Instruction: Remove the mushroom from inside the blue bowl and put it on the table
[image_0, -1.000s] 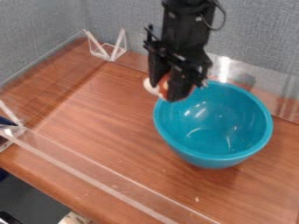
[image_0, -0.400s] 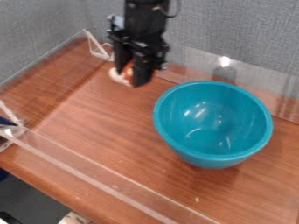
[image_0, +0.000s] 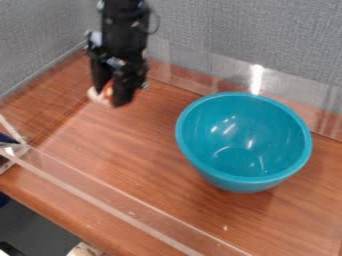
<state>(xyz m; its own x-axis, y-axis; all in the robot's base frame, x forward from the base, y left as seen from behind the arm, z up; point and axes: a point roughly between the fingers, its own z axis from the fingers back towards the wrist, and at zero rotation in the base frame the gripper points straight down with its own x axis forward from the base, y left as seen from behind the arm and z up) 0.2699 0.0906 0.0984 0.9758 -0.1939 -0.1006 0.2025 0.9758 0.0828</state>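
- My pincer (image_0: 102, 90), upper left, closed on mushroom (image_0: 100, 96).
- Mushroom above worktop (image_0: 114, 165).
- Blue bowl (image_0: 243, 142) right of centre, well apart from it.

We see a black robot arm (image_0: 124, 42) with a segmented, angular body and dark fingers (image_0: 102, 72), details blurred.

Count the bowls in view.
1. The blue bowl sits on the right side of the table, to the right of the gripper in the picture. A small one behind the arm could be hidden.
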